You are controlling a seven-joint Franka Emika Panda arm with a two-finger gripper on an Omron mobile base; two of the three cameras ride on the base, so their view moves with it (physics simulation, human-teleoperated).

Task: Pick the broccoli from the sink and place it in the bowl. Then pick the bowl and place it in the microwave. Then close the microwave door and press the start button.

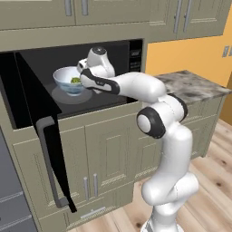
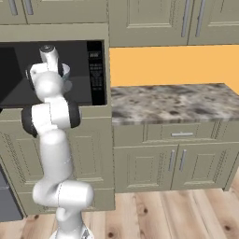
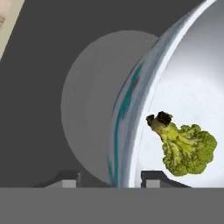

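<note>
The bowl (image 3: 175, 87) is being straddled at its rim by the claw (image 3: 107, 181), jaws apart on either side; the broccoli (image 3: 186, 148) is being carried inside, on the turntable (image 3: 87, 109) in the microwave (image 1: 41, 59).

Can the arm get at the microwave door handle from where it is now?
Probably yes: the microwave door hangs wide open, its handle unobstructed, but the end effector straddles the bowl rim and must withdraw first.

White bowl (image 1: 69, 80) with blue-green outer pattern sits upright on grey turntable inside open microwave (image 1: 77, 81), yellow-green broccoli (image 3: 186, 149) inside; microwave door (image 1: 43, 136) hangs open.
</note>
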